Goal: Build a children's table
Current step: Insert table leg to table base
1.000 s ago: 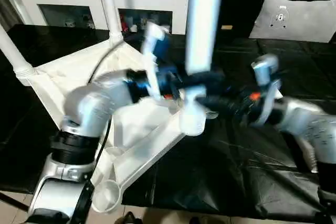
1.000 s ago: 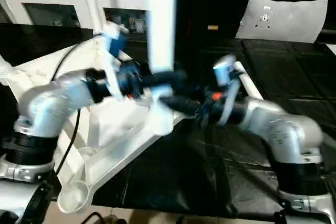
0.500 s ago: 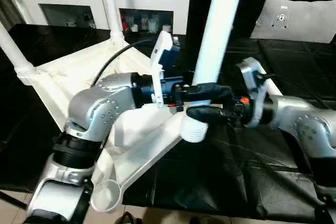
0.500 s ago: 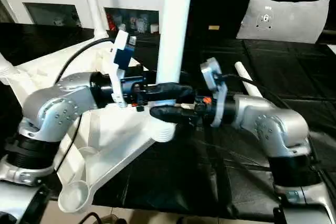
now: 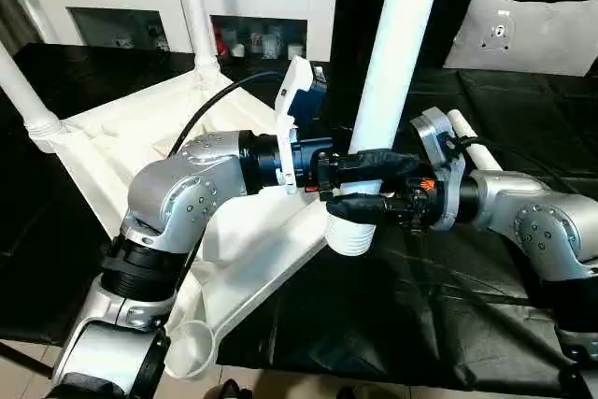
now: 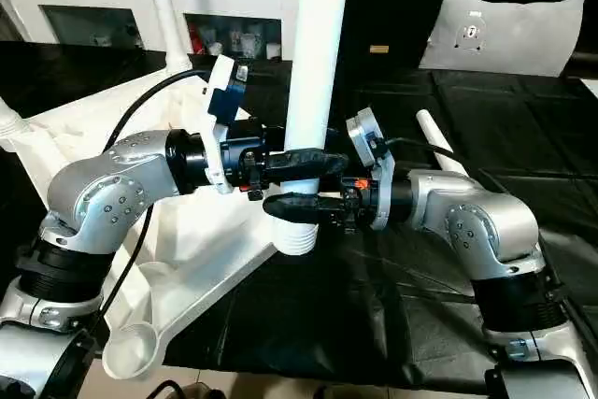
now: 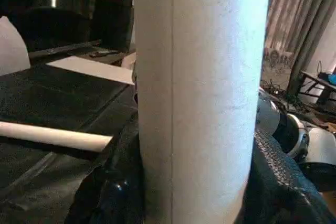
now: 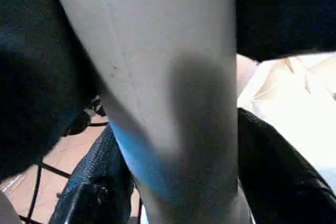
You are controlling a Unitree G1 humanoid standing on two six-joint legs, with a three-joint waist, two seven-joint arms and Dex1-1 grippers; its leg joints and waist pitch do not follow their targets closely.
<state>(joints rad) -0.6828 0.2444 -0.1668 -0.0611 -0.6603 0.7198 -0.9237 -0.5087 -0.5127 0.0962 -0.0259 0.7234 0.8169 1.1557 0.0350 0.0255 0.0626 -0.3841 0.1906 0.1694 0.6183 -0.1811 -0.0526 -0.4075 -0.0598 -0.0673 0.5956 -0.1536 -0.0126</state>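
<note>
Count: 1 table top (image 5: 112, 151), underside up on the black mat, and 4 legs: 2 legs (image 5: 198, 11) (image 5: 23, 91) already upright in far corner sockets, 1 spare leg (image 6: 439, 142) lying flat on the mat near my right arm, and 1 held leg (image 5: 392, 53). Held leg's long axis is near vertical, slight lean, ribbed collar down, just off the top's near-right edge. My left gripper (image 5: 369, 163) is clamped round it; my right gripper (image 5: 360, 207), just below, also hugs it, partly spread.
</note>
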